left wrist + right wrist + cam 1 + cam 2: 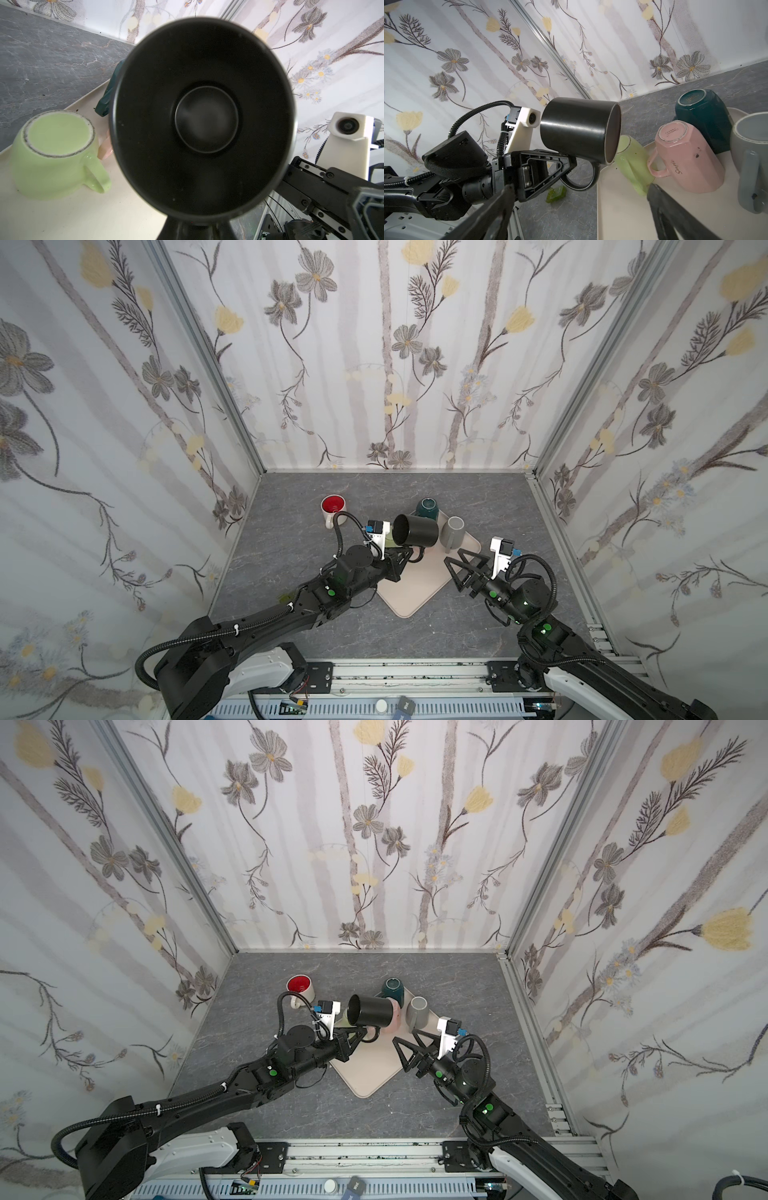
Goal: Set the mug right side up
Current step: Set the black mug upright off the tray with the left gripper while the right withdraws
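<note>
Mug (pixel 415 531) in plain black, inside and out, hangs on its side in the air above the far half of the tray (pixel 409 597). It is a straight-walled cylinder with a slight sheen and a looped handle pointing down. Its mouth faces the tray's left side, straight at the left wrist camera, which looks down the dark bore to a round, flat bottom. The left gripper (pixel 409 553) has its jaws clamped on the handle. The right gripper (pixel 453 556) hovers at the tray's right edge, jaws spread wide and holding nothing. On the tray under the mug stand a green mug (pixel 54 153) and a pink mug (pixel 685 155), both upside down.
</note>
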Robot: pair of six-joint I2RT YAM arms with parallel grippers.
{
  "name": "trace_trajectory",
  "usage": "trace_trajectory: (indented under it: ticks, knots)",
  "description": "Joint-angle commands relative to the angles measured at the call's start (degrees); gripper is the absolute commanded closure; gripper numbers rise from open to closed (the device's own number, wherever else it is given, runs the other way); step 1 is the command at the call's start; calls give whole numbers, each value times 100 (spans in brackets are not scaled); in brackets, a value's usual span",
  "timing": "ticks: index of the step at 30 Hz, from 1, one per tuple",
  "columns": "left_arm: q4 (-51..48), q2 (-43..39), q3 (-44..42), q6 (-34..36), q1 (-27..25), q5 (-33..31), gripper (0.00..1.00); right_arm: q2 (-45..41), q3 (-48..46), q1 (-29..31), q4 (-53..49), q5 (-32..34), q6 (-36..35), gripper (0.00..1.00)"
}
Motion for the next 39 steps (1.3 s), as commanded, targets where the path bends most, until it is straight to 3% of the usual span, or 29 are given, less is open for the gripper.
trace_trajectory:
  ticks: [1,14,25,39]
  knots:
    - [-6,-117,218,145,12,-407,100,-268,-131,-4,-231,312,-4,0]
    - [-2702,-944,806,137,424,-1968,100,-1376,-627,-24,-922,787,-85,0]
    - [-4661,-1059,1806,330,1495,-2517,100,-2324,-626,-32,-2044,1107,-412,0]
    - [-5093,-137,2172,230,2505,-3013,100,-3428,-768,-50,-2842,1327,-606,0]
